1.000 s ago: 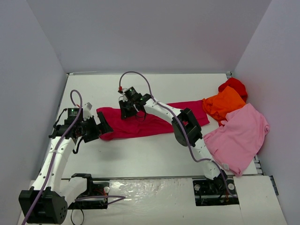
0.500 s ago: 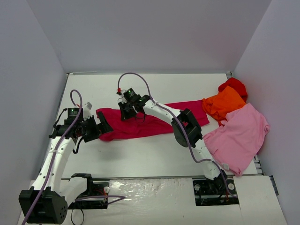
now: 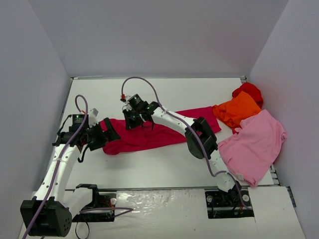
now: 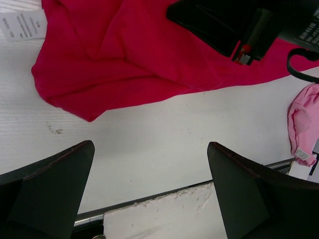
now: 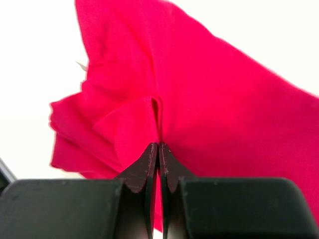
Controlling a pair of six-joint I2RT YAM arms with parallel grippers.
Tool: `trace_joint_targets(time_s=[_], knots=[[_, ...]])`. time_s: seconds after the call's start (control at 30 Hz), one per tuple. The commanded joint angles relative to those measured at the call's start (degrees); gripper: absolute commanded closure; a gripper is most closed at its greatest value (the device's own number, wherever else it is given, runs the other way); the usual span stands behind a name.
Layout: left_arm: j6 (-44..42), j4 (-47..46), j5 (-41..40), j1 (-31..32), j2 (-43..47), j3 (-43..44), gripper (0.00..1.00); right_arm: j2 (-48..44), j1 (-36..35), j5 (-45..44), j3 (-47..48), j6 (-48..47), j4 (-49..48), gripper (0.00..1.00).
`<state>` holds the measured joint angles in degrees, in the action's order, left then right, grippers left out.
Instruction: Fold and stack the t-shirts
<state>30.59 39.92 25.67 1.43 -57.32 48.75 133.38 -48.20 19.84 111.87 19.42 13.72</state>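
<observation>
The crimson-magenta t-shirt (image 3: 159,132) lies as a long band across the middle of the table. My right gripper (image 3: 132,121) is left of its centre, shut on a pinched fold. In the right wrist view the fingertips (image 5: 158,149) meet with crimson cloth (image 5: 224,109) between them. My left gripper (image 3: 111,134) hangs open at the shirt's left end, holding nothing. In the left wrist view its fingers (image 4: 50,189) are spread wide over bare table, and the crimson shirt (image 4: 124,59) lies beyond them. Light pink (image 3: 254,144), orange (image 3: 238,110) and bright red (image 3: 249,91) t-shirts are heaped at the right.
Grey walls close in the table (image 3: 149,164) on the left, back and right. A white label (image 4: 22,25) shows at the crimson shirt's edge. The right arm's white link (image 4: 234,25) crosses over the shirt. The table's front edge (image 4: 149,196) runs just below my left fingers.
My right gripper has shut on a fold of the crimson shirt and drawn it slightly left and toward the front. The shirt's ends have shifted left. The left arm has barely moved.
</observation>
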Motion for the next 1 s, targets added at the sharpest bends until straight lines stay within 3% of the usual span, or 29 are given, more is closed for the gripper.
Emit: trace_joint_targets(time_s=[0.0,0.3,0.43,0.63,0.97], knots=[[0.09,-2.75,1.20,-0.46,-0.02,0.65,0.03,-9.06,-2.56,0.77,-0.89,-0.30,-1.41,1.00],[0.26,-3.27,1.75,-0.46,-0.25,0.73,0.03,-10.07,-5.44,0.61,-3.85,0.09,-1.50,1.00],[0.09,-2.92,2.10,-0.55,-0.25,0.91,0.03,-9.54,-5.50,0.55,-4.20,0.79,-1.41,0.79],[0.00,-2.74,2.36,-0.46,-0.68,1.00,0.03,-10.06,-5.41,-0.32,-4.29,1.06,-1.50,0.66],[0.26,-3.27,2.31,-0.46,-1.25,0.65,0.03,-2.81,-3.90,-0.43,2.09,-1.90,-1.44,0.65]])
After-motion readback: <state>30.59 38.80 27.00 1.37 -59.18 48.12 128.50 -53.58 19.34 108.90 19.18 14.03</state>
